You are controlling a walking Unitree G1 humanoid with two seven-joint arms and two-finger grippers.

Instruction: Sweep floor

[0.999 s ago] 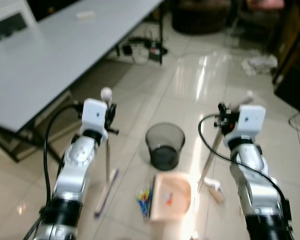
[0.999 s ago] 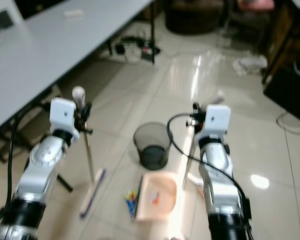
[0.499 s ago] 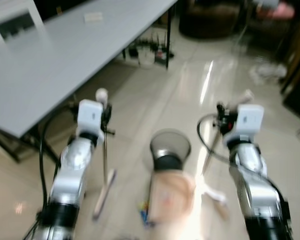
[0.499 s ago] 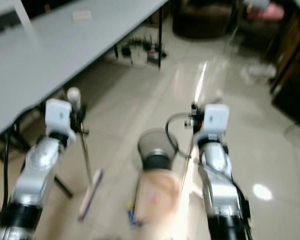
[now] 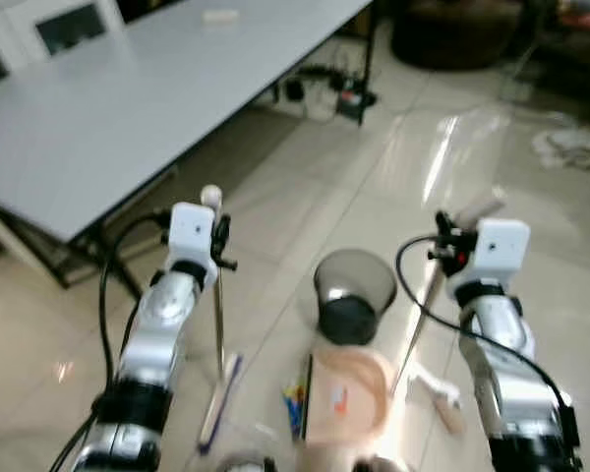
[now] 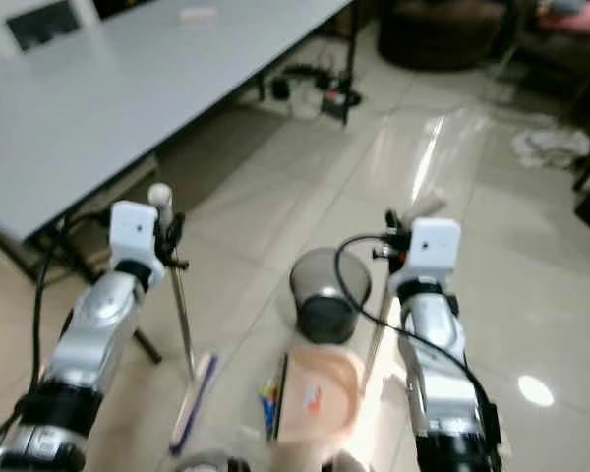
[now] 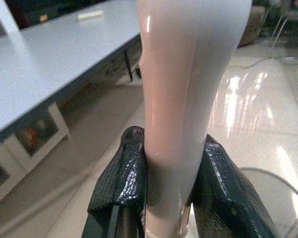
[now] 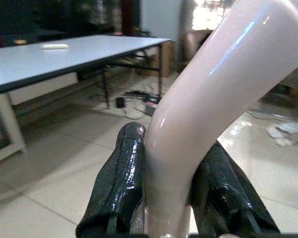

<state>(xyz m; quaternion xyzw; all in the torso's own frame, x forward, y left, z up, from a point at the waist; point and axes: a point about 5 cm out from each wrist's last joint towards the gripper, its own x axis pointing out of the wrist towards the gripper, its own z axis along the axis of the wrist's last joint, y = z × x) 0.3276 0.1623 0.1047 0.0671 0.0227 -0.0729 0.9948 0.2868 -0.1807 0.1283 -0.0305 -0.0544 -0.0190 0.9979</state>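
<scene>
1. Our left gripper [image 7: 164,198] clamped the upright broom [image 5: 217,324] handle.
2. Our right gripper [image 8: 174,198] clamped the dustpan [image 5: 346,395] handle.
3. The dustpan sat on the floor [image 5: 305,187] just before a bin [image 5: 354,294].

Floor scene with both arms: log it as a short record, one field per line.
left gripper: shut on the broom handle, held upright
broom head: on the floor tiles by the left arm
right gripper: shut on the dustpan handle, slanting down
dustpan: pink, on the floor between the arms
bin: dark, round, just beyond the dustpan
litter: small coloured bits at the dustpan's left edge
table: grey, far left
</scene>
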